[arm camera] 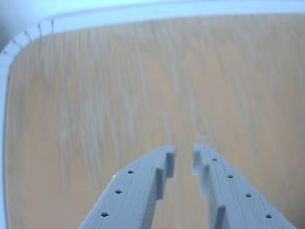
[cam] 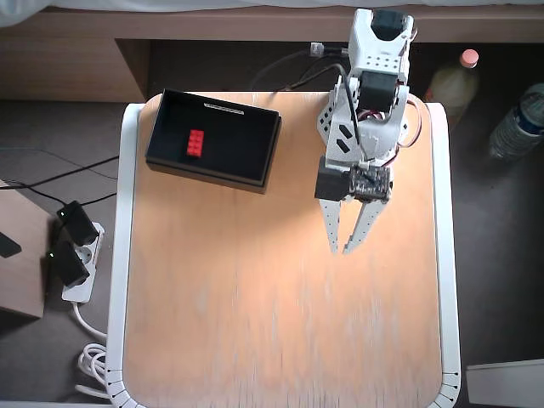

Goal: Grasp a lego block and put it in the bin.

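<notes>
In the overhead view the bin (cam: 214, 138) sits at the table's (cam: 255, 323) upper left corner, the lego block (cam: 195, 143) lying inside it. Bare wood stretches rightward to the gripper (cam: 342, 251), released and empty, its fingers slightly apart above the white-rimmed tabletop.

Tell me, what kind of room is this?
Probably a room at home, not a lab: a small wooden table, a power strip on a carpeted floor, and drink bottles beside it.

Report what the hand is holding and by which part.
Nothing. The hand is empty, fingers slightly apart over bare table. The lego block lies in the bin.
</notes>
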